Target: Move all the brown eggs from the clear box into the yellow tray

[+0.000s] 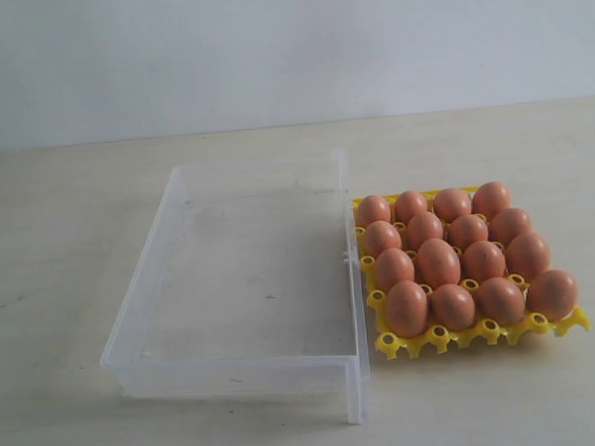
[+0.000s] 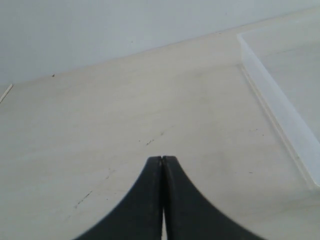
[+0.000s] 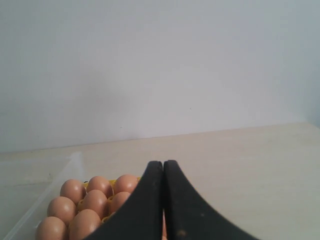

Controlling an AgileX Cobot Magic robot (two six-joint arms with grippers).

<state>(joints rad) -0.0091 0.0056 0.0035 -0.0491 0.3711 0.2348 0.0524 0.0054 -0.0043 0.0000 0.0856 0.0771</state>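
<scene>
The left tool (image 2: 163, 159) hovers over bare table (image 2: 100, 125) with its jaws pressed together, holding nothing. It sits off the outer side of the clear box (image 1: 235, 374). There is one box, and no egg shows inside it. Just beside its right wall is the single yellow tray (image 1: 431, 338), which carries the brown eggs (image 1: 437, 261). I count sixteen, in four rows of four, though the tight packing makes one more or less possible.

The right tool (image 3: 163, 163) is also closed and empty. It looks toward the back wall, with the tray at the lower left of its view.

The move looks finished, so the risk now is disturbance. A careless sweep of the right tool could clip the eggs. A knock to the box could push the tray, because the two sit so close. The front right corner egg sits at the tray's edge and seems likeliest to roll off.
</scene>
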